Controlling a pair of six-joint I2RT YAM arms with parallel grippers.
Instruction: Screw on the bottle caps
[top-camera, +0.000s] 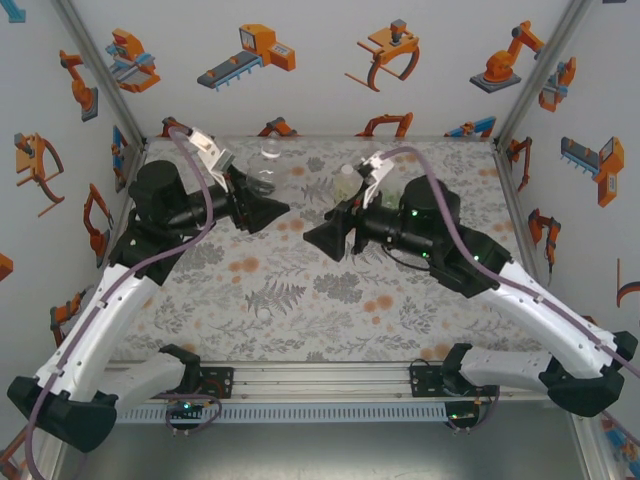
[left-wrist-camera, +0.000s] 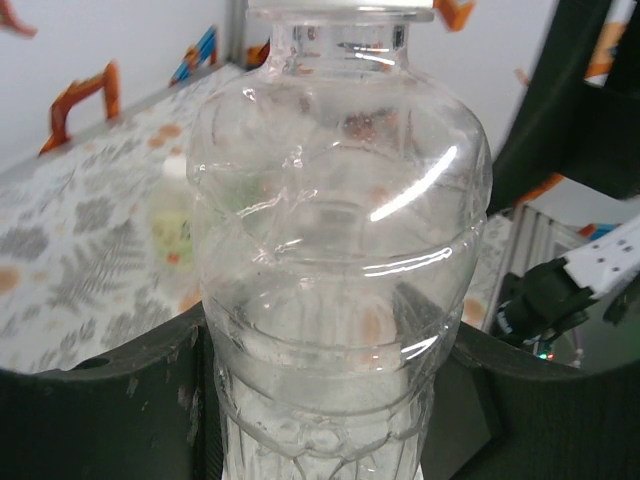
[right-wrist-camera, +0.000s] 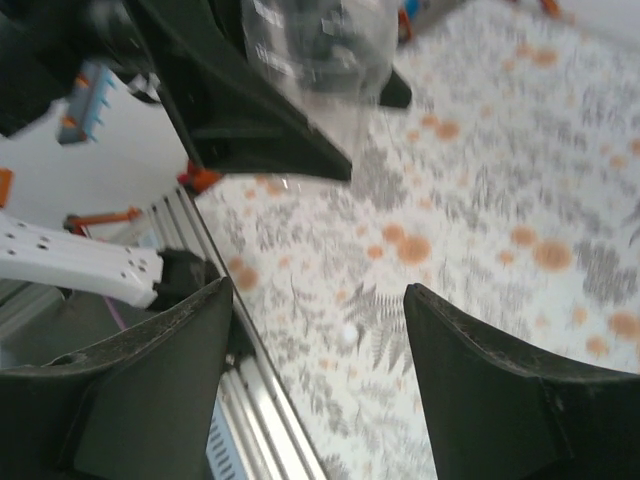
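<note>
My left gripper (left-wrist-camera: 330, 340) is shut on the lower body of a clear, ribbed bottle (left-wrist-camera: 340, 230), one dark finger on each side. The bottle's neck reaches the top edge of the left wrist view, where a pale band (left-wrist-camera: 340, 8) crosses it; cap or rim, I cannot tell. From above, this gripper (top-camera: 265, 212) and the bottle (top-camera: 263, 182) are at the mat's back left. A second bottle (top-camera: 347, 183) with a pale label (left-wrist-camera: 172, 225) stands behind, a white cap (left-wrist-camera: 175, 165) on top. My right gripper (right-wrist-camera: 318, 300) is open over bare mat, facing the left one (top-camera: 318, 238).
The floral mat (top-camera: 300, 300) covers the table. A metal rail (top-camera: 320, 380) runs along the near edge and shows under the right gripper (right-wrist-camera: 260, 400). White walls with orange robot prints close in the back and both sides. The two grippers are close together mid-table.
</note>
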